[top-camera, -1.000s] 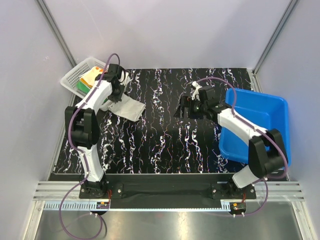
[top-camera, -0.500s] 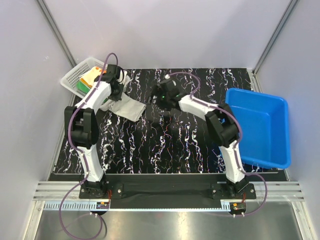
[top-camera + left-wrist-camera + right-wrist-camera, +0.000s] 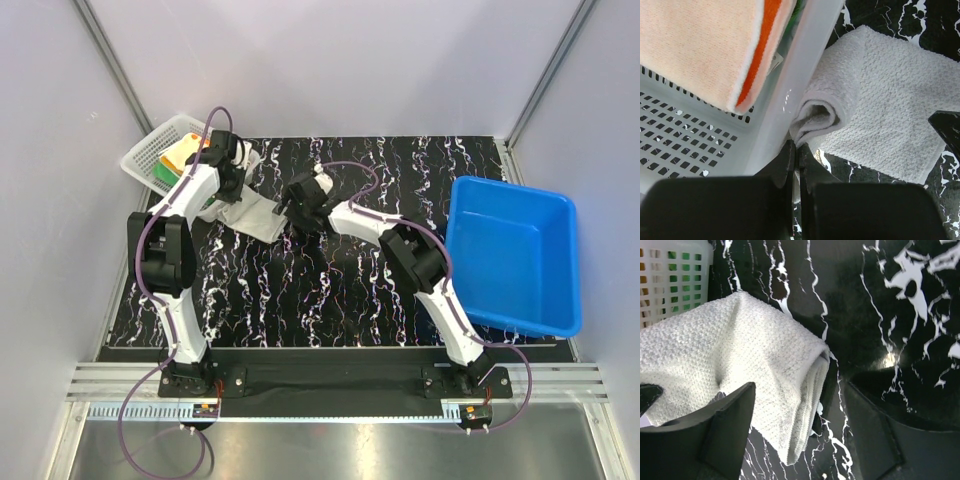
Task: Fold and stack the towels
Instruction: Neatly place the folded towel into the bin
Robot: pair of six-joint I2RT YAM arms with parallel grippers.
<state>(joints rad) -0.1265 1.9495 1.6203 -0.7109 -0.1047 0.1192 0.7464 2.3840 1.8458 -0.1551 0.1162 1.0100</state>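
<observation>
Right fingers gape over the grey towel, lying far left beside the basket; left fingers meet at its corner. Probably soft, limp, light: pinch the thick folded edge

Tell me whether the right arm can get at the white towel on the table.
Probably yes. The right pincer hangs open at the folded end of the white towel, one finger over cloth, the other over bare table, nothing between.
</observation>
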